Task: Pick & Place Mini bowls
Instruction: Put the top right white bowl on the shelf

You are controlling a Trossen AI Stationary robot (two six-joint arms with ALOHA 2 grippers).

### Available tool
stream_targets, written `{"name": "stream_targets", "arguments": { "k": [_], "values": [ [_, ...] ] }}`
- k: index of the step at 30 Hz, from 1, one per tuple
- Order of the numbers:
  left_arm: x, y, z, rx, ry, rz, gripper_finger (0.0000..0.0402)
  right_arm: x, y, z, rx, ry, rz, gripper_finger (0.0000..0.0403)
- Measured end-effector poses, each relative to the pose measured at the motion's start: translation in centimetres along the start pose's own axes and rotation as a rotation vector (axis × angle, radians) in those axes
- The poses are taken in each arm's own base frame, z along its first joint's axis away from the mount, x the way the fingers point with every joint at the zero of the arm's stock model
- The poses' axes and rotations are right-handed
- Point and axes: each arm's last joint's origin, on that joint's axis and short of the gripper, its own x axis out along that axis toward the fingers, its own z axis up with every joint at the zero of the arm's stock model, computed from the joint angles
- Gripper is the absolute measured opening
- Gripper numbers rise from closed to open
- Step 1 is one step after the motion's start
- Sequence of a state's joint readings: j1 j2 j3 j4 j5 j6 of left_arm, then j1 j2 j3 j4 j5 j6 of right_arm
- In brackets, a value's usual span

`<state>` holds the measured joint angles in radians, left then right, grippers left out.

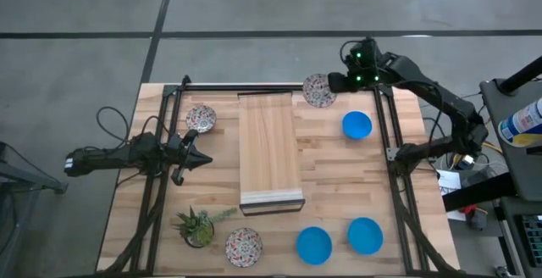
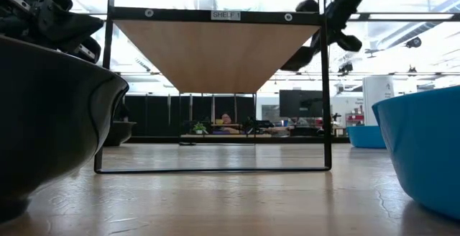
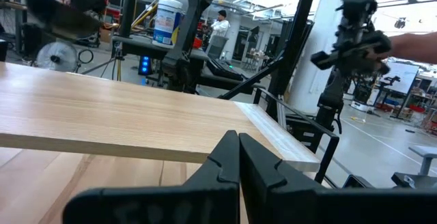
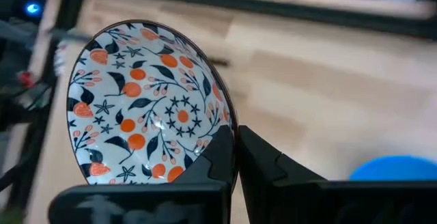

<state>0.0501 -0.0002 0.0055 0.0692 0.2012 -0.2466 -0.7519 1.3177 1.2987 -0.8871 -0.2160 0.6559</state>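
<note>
My right gripper (image 1: 336, 82) is near the table's far edge, just right of the shelf's far end, and is shut on a floral mini bowl (image 1: 318, 90). In the low view this bowl (image 2: 302, 58) shows as a dark shape high above the table. Two more floral bowls rest on the table, at far left (image 1: 201, 118) and near the front edge (image 1: 243, 246). Three blue bowls sit on the right half: (image 1: 356, 125), (image 1: 313, 245), (image 1: 365, 235). My left gripper (image 1: 201, 158) is shut and waits left of the shelf, touching nothing. My right gripper (image 4: 235, 134) pinches the floral bowl by its rim (image 4: 222, 112), one finger on the patterned inside and one on the outside. The fingers come down at a slant from the table's right side. The bowl is lifted clear of the table and tilted.
A raised wooden shelf board (image 1: 269, 151) on a black frame (image 1: 383, 134) runs down the table's middle. A small potted plant (image 1: 197, 225) stands near the front left. People and equipment show in the room beyond the table.
</note>
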Motion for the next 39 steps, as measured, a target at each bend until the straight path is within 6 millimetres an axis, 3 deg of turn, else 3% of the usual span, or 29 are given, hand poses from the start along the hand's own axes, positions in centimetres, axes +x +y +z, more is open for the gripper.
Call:
{"name": "stream_targets", "arguments": {
  "k": [8, 19, 26, 39],
  "values": [
    [0.0, 0.0, 0.0, 0.0, 0.0, 0.0, 0.0, 0.4, 3.4, -2.3, 0.012, 0.046, 0.118, 0.0008],
    [0.0, 0.0, 0.0, 0.0, 0.0, 0.0, 0.0, 4.1, 8.0, -2.8, 0.027, 0.058, 0.349, 0.0008],
    [0.0, 0.0, 0.0, 0.0, 0.0, 0.0, 0.0, 7.1, 9.1, -2.2, 0.023, 0.14, 0.313, 0.0008],
    [0.0, 0.0, 0.0, 0.0, 0.0, 0.0, 0.0, 9.7, 13.2, 1.1, -0.185, 0.26, 0.164, 0.0008]
  ]
}}
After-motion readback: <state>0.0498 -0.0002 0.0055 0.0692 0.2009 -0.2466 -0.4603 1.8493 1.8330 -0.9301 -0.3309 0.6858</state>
